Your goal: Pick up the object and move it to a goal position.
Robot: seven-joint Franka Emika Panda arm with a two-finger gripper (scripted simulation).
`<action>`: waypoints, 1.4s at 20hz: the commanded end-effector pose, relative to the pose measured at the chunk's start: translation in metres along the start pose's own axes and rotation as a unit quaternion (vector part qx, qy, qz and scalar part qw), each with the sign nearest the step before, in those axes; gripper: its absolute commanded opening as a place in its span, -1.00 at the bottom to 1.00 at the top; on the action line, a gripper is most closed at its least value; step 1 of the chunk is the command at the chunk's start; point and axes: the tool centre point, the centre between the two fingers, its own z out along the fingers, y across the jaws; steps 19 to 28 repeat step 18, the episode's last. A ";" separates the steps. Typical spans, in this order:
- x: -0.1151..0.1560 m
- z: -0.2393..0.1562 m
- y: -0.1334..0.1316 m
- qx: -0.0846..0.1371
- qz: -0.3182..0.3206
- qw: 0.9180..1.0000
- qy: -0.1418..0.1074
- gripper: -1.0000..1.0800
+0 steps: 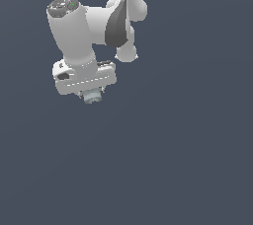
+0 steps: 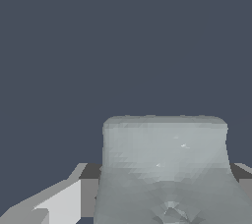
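Observation:
The object (image 1: 92, 96) is a tiny pale grey-teal block that peeks out just under the white hand of my arm in the exterior view. My gripper (image 1: 92, 94) is shut on it, and the fingers are almost wholly hidden behind the hand. In the wrist view the object (image 2: 165, 164) fills the near part of the picture as a pale blocky mass between the fingers (image 2: 59, 203). It appears to hang above the dark floor, touching nothing else.
The white arm (image 1: 94, 26) comes down from the upper part of the exterior view, with its wrist at the exterior view's left. Only a plain dark blue-grey floor (image 1: 173, 160) surrounds it.

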 end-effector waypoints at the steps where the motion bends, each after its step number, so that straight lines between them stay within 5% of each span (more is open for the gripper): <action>1: -0.009 -0.023 0.013 0.000 0.000 1.000 0.000 -1.00; 12: -0.027 -0.082 0.051 0.000 0.000 1.000 -0.001 -1.00; 28: -0.027 -0.085 0.054 0.000 0.000 1.000 -0.001 -1.00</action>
